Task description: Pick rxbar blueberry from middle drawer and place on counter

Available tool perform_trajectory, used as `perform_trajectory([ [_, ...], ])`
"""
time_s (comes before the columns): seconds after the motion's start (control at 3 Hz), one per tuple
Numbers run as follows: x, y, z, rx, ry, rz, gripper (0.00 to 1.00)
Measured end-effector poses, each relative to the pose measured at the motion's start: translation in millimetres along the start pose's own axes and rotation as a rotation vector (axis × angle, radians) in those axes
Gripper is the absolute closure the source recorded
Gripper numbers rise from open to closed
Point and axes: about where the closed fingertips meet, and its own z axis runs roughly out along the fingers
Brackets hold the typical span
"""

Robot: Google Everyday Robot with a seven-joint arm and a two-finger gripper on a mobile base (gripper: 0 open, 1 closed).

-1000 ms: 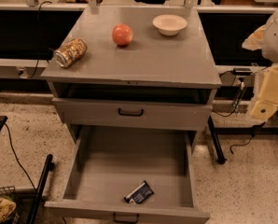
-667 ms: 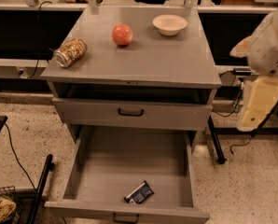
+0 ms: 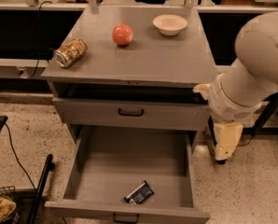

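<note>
Swinging in from the right, the arm now crowds the cabinet, its end effector [image 3: 225, 147] hanging just right of the open middle drawer [image 3: 82, 158]; whether it is apart or together I cannot tell. The rxbar blueberry [image 3: 139, 192] lies near the drawer's front. The matte grey counter [image 3: 143, 62] carries a can [image 3: 70, 52], a red fruit [image 3: 122, 34] and a bowl [image 3: 170, 24] above speckled floor [image 3: 244, 197].

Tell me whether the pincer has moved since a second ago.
Yes: the pincer went left and down, from beside the counter to beside the open drawer.
</note>
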Motion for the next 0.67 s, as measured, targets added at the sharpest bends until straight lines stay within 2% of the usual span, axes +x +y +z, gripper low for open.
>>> perform_trajectory([
  [0.67,-1.2,-2.3,-0.5,0.003,0.012,-0.019,0.00],
])
